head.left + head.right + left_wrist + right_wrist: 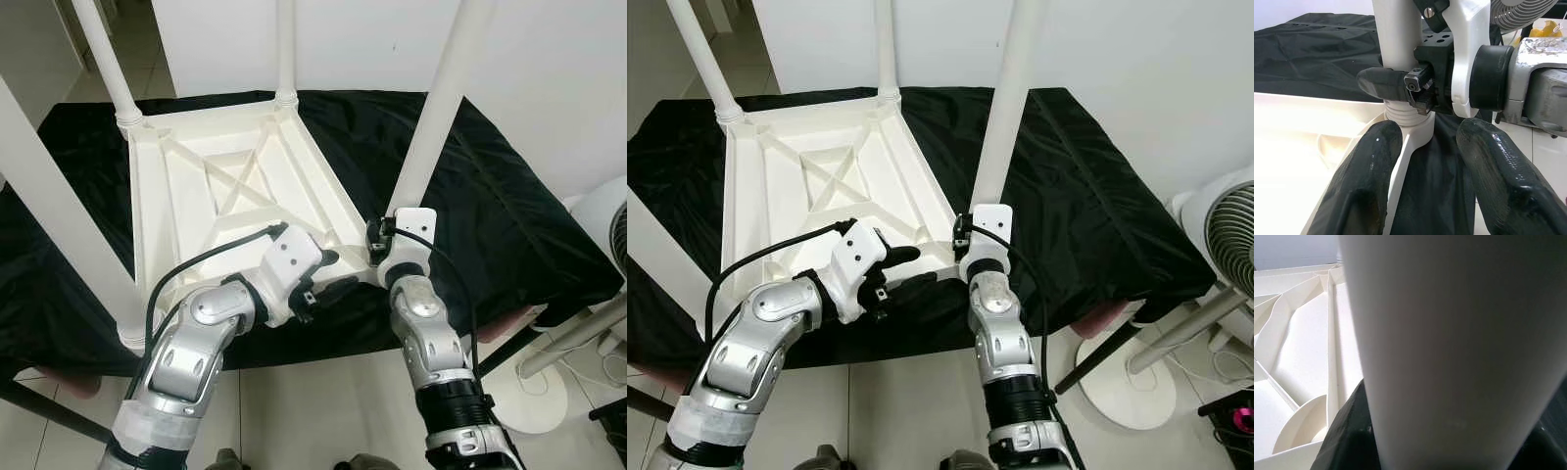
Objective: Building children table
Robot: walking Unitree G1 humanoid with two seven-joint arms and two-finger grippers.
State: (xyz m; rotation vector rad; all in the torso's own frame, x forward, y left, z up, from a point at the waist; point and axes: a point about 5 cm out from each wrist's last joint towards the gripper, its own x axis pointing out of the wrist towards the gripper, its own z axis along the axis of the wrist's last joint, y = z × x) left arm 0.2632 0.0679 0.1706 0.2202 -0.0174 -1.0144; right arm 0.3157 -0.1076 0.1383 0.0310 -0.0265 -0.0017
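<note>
A white children's table [235,186] lies upside down on a black cloth [490,196], with its legs pointing up. My right gripper [378,250] is shut on the base of the near-right leg [441,108], just above the threaded collar at the table's corner. That leg [1449,333] stands close up in the right wrist view. My left gripper [336,273] is open beside the same corner and holds nothing. Its two fingers [1366,181] straddle the corner edge in the left wrist view, facing the right gripper's finger [1381,82] on the leg [1398,34].
Three other legs stand upright: far left [108,59], far middle [285,49], near left [59,215]. A white floor fan [1225,245] stands on the tiles at the right. The wall is close behind the cloth-covered surface.
</note>
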